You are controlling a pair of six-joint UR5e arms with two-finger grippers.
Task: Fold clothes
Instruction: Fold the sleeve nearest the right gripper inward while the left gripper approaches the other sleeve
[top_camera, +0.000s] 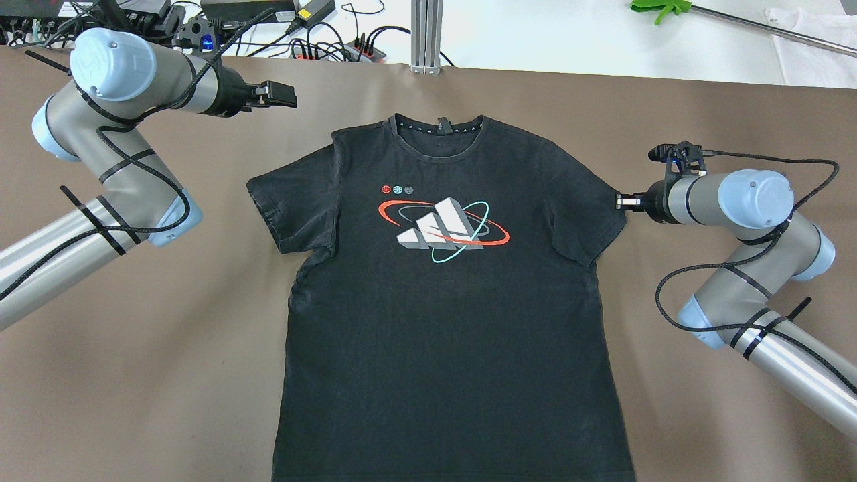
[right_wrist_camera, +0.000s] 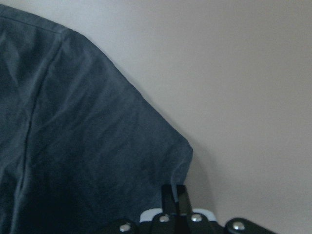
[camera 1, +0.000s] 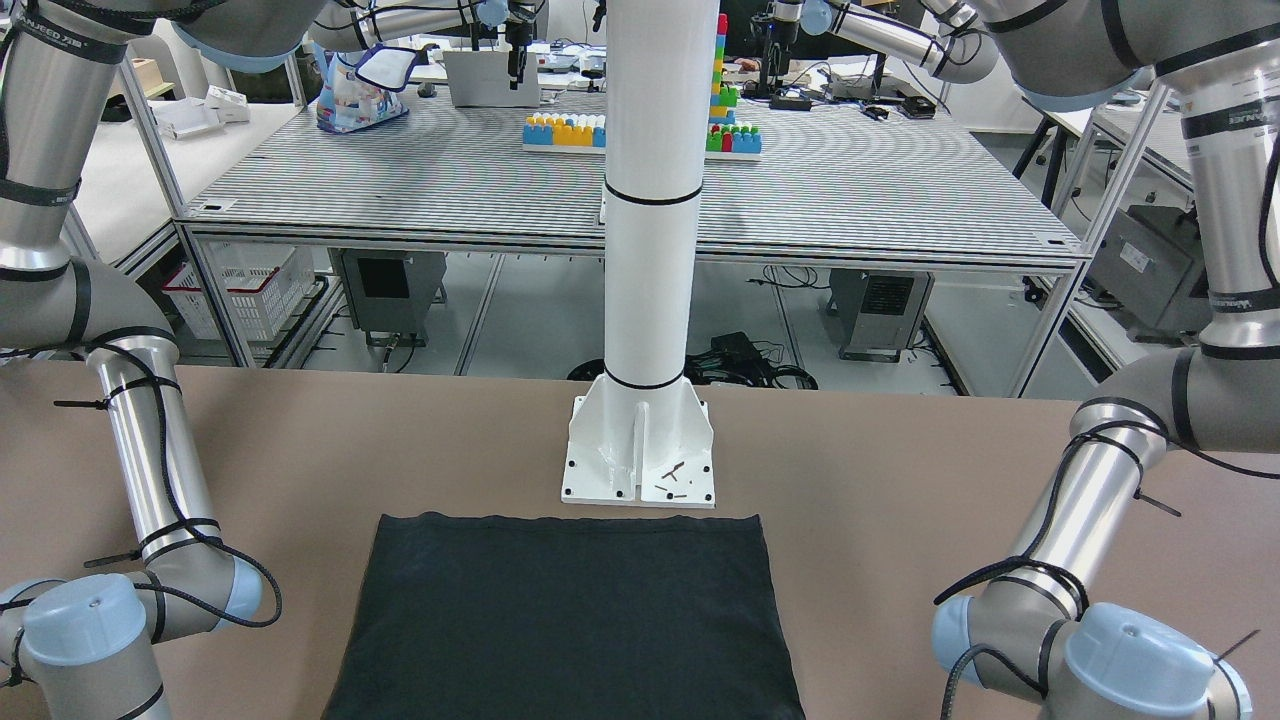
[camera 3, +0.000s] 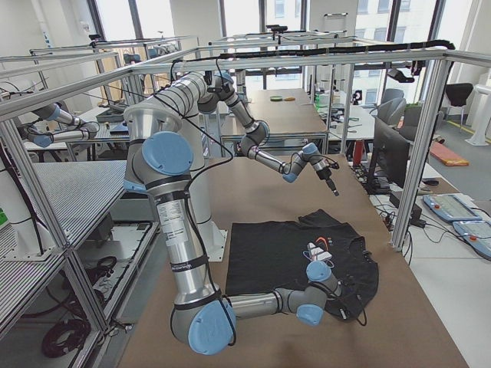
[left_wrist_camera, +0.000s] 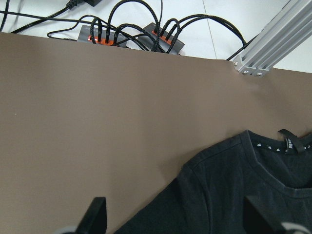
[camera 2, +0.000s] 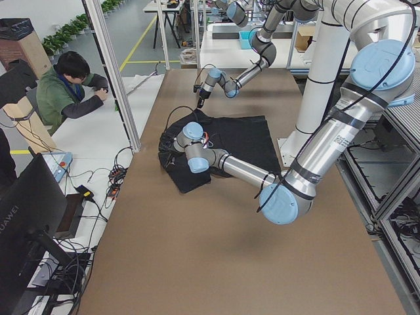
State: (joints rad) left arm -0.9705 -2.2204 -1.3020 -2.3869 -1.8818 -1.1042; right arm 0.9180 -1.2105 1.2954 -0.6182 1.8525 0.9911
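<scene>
The black T-shirt (top_camera: 448,321) lies flat and face up in the middle of the brown table (top_camera: 167,375), between my two arms. Its collar (top_camera: 438,130) points away from my base, both short sleeves are spread out to the sides, and a chest print (top_camera: 442,224) of white bars ringed in red and teal faces up. In the front-facing view its bottom hem lies just beside the base of my white pillar (camera 1: 640,450), apart from it by a thin strip of table.

My left gripper (top_camera: 289,98) hovers above the bare table off the shirt's shoulder on my left, clear of the fabric. Its jaws stand wide apart: in the wrist view the two dark fingers (left_wrist_camera: 96,214) sit at opposite sides of the bottom edge, with the shoulder and part of the collar between them below. Beyond the table's far edge lie two power strips (left_wrist_camera: 131,39) full of black cables.

My right gripper (top_camera: 619,201) is down at the outer edge of the sleeve (top_camera: 592,214) on my right. Its fingers (right_wrist_camera: 168,197) are pressed almost together, with only a thin slit between them, right at the sleeve's hem below its corner, and the fabric appears pinched there. The sleeve itself lies flat on the table.
</scene>
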